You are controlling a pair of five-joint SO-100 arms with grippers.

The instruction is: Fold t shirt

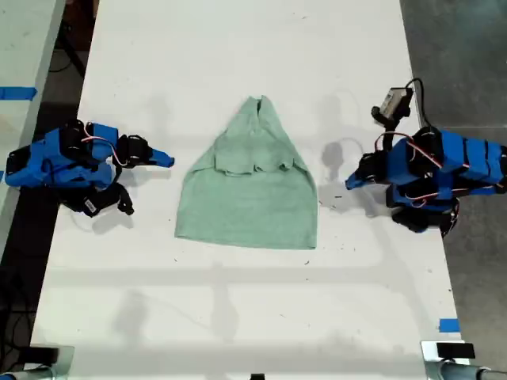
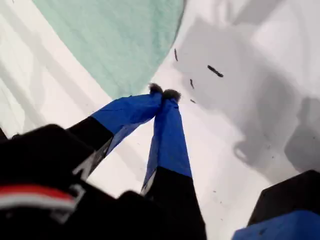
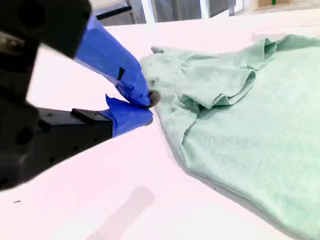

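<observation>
Mint-green t shirt (image 1: 249, 190), sleeves folded inward, flat on table

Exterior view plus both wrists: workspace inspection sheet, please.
Surface: white table, dark specks near my first tool.
Job's things: t shirt lies mid-table, sleeves folded in, top narrowed to a point.
Clutter: nothing seen beyond the specks.
Tools: my first tool shut, empty, off the shirt's edge, at the exterior view's right; my second tool shut, empty, by the sleeve side, at the exterior view's left.
Cables: red-and-white wires on both arms; black cable above the first arm.
Surroundings: blue tape on a neighbouring table; dark floor.
</observation>
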